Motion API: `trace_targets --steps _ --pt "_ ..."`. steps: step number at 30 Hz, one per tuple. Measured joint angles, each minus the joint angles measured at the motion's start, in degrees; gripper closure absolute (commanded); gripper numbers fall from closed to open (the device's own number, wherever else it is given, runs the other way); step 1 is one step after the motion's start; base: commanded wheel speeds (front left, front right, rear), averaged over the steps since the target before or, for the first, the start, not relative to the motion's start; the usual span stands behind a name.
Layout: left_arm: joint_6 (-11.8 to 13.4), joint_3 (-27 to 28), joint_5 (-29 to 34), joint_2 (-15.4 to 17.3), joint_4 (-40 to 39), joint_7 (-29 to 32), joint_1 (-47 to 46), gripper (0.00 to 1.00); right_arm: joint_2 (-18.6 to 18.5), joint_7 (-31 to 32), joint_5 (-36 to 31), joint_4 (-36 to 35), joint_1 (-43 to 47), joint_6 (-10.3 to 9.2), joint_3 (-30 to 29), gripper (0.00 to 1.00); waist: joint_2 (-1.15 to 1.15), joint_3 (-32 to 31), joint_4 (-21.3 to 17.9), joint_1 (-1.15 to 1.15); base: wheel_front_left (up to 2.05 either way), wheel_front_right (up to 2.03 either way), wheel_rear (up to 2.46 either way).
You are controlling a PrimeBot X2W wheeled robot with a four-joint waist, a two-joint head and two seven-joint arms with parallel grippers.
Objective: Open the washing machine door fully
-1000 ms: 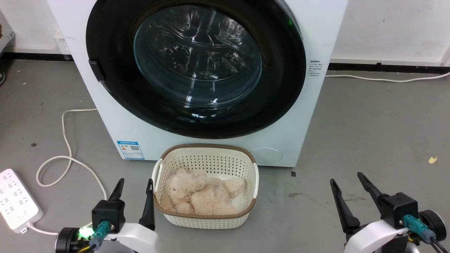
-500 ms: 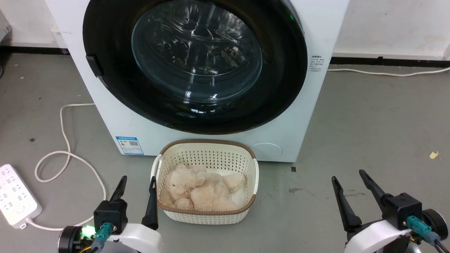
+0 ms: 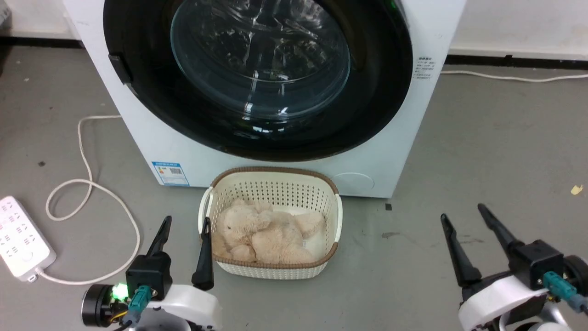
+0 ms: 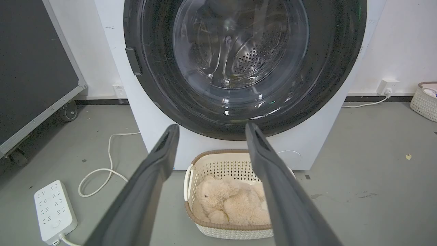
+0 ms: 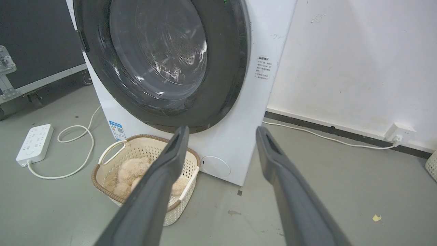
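Both grippers hang low and hold nothing. The left gripper (image 3: pixel 187 221) has its fingers fully spread, and the right gripper (image 3: pixel 461 211) has its just as wide. The washing machine door (image 3: pixel 151 101) is shut flat against the washing machine (image 3: pixel 376 156). It lies ahead of and above both sets of fingertips, well apart from them. A basket (image 3: pixel 271 174) with a plush toy (image 3: pixel 262 232) sits just right of the left fingers, below the door's lower edge.

The door looks heavy and rigid, and it probably swings stiffly on a hinge until the latch lets go. Its glossy black face and bulging glass look too slippery to pinch. The better hold seems to be the right edge of the rim, up and to the left of the right fingers. One finger hooked behind it could pull the door outward in an arc toward the left fingers' side.
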Motion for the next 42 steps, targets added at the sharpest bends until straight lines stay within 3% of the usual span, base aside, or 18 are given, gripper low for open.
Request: trace_targets --steps 12,13,14,15,29,42 --pt "0.99 -1.40 -0.91 -0.01 -0.82 -1.30 -2.03 0.00 -3.53 0.49 4.79 -0.91 -5.09 0.00 -0.16 0.00 0.00 3.58 0.67 0.00 0.00 0.00 0.00" --pt "1.00 -1.48 -0.92 -0.01 -0.83 -1.55 -2.05 0.00 -3.79 0.71 5.38 -0.91 -5.70 0.00 -0.20 0.04 0.00 3.81 0.74 0.00 0.00 0.00 0.00" --pt "1.09 -1.57 -0.97 -0.01 -0.86 -1.57 -2.08 0.00 -4.10 0.99 5.87 -0.93 -6.27 0.00 -0.25 0.60 0.00 4.05 0.82 0.00 0.00 0.00 0.00" --pt "1.18 -1.68 -1.00 -0.01 -0.88 -1.58 -2.16 0.00 -4.52 1.30 6.30 -0.94 -6.91 0.00 -0.24 1.00 0.00 4.32 0.92 0.00 0.00 0.00 0.00" --pt "2.54 -3.65 -1.83 -0.02 -1.85 -3.39 -4.22 0.00 -5.46 6.97 18.95 2.99 -19.53 -0.01 -6.06 1.00 0.00 7.95 2.54 0.00 0.00 0.00 0.00" --pt "3.68 -5.25 -2.34 -0.02 -2.82 -4.98 -6.19 0.00 -4.52 17.50 32.99 14.74 -34.99 -0.01 -10.87 1.00 0.00 12.42 4.26 0.01 0.00 0.00 0.00"
